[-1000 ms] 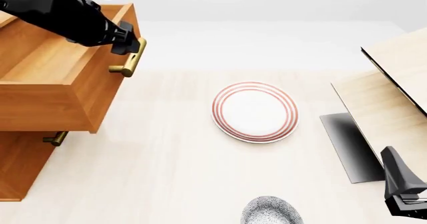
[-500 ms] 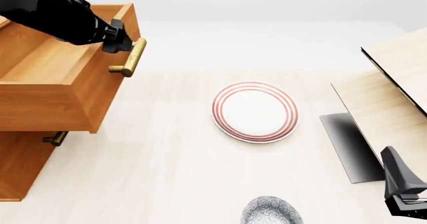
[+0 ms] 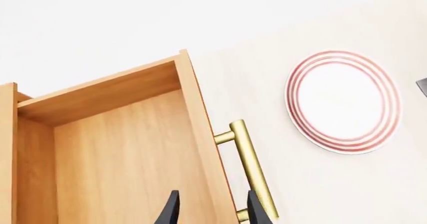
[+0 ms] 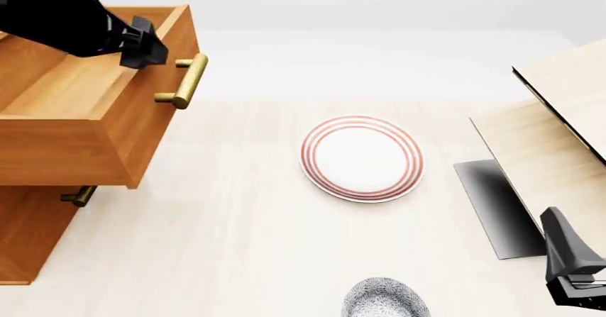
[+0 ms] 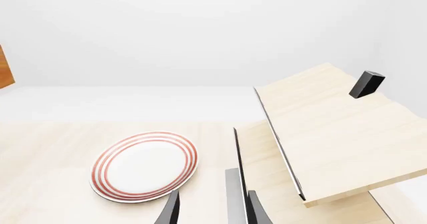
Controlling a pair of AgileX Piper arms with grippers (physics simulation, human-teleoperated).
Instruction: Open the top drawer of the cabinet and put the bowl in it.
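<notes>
The cabinet (image 4: 33,235) stands at the left, and its top drawer (image 4: 67,129) is pulled out, showing a bare wooden inside (image 3: 120,159). The brass bar handle (image 4: 186,81) sticks out on the drawer's front. My left gripper (image 4: 150,51) hovers open over the drawer's front wall, a little back from the handle (image 3: 252,169) and holding nothing. The speckled bowl (image 4: 384,299) sits at the table's near edge, partly cut off. My right gripper (image 5: 212,211) is open and empty. The right arm (image 4: 573,271) stays low at the right, apart from the bowl.
A white plate with red rings (image 4: 362,157) lies in the middle of the table. A pale light-wood box (image 4: 554,143) with a raised lid (image 5: 327,129) fills the right side. A lower drawer's handle (image 4: 81,195) peeks out under the open drawer.
My left gripper has let go of the brass handle and drawn back up and to the left, over the open drawer. The drawer, bowl and right arm have not moved.
</notes>
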